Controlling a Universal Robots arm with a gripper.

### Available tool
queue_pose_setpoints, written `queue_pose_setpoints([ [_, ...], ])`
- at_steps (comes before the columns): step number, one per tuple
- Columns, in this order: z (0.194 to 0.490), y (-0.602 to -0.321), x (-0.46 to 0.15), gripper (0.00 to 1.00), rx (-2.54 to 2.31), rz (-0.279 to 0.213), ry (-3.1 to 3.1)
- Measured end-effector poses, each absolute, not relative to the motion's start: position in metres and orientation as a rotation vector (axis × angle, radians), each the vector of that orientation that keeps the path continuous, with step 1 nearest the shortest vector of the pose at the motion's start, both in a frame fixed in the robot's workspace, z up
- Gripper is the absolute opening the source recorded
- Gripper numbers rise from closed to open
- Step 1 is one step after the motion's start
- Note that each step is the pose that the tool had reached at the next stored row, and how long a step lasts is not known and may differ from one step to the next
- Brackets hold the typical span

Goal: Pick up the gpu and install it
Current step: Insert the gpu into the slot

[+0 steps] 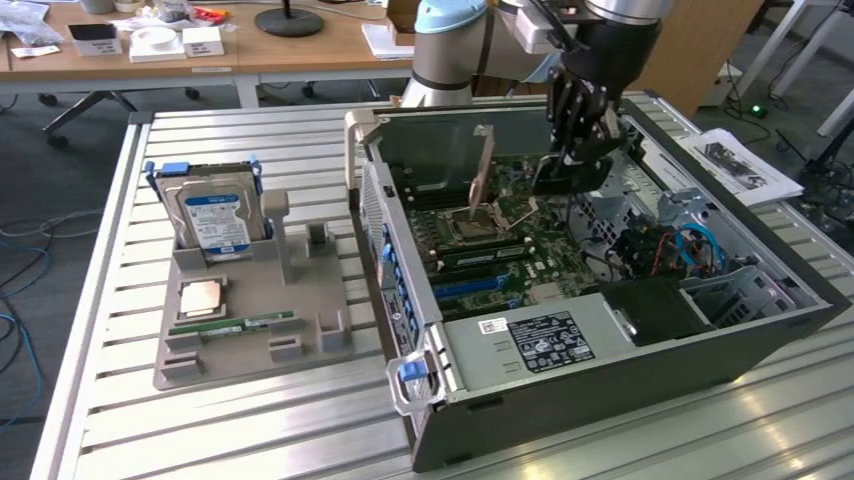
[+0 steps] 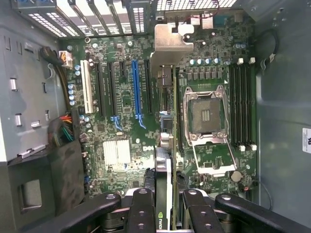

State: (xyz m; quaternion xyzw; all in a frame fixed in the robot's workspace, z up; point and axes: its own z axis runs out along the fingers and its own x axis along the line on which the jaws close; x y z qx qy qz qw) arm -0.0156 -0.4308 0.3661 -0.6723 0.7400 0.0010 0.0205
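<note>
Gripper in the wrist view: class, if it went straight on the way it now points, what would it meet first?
The gripper holds the gpu edge-on, so the card leads. It would likely meet the motherboard first, between the blue slot and the processor socket; depth there is unclear.

1. Robotics lab or test workshop, set up in an office-type room.
2. Robot arm (image 1: 447, 40) stands at the far edge of a slatted aluminium desk (image 1: 267, 430). Its gripper (image 2: 167, 201), jaws closed on a gpu (image 2: 164, 160), hangs inside an open computer case (image 1: 627, 380).
3. Case side is off, with the bare motherboard (image 2: 121, 121) exposed.
4. Grey moulded fixture (image 1: 240, 350) beside the case holds a hard drive (image 1: 214, 220) upright and small parts in slots.
5. Behind: wooden desks (image 1: 267, 55) with small boxes, chair castors (image 1: 80, 105) on grey carpet, loose cables (image 1: 20, 250) on the floor.
6. Printed sheet (image 1: 741, 165) lies at the desk edge, on the exterior view's right.
</note>
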Motion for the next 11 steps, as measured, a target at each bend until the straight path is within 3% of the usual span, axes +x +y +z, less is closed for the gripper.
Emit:
queue_pose_setpoints([
  [11, 0.353, -0.431, -0.016, 0.27, -2.086, 0.001, 2.296],
])
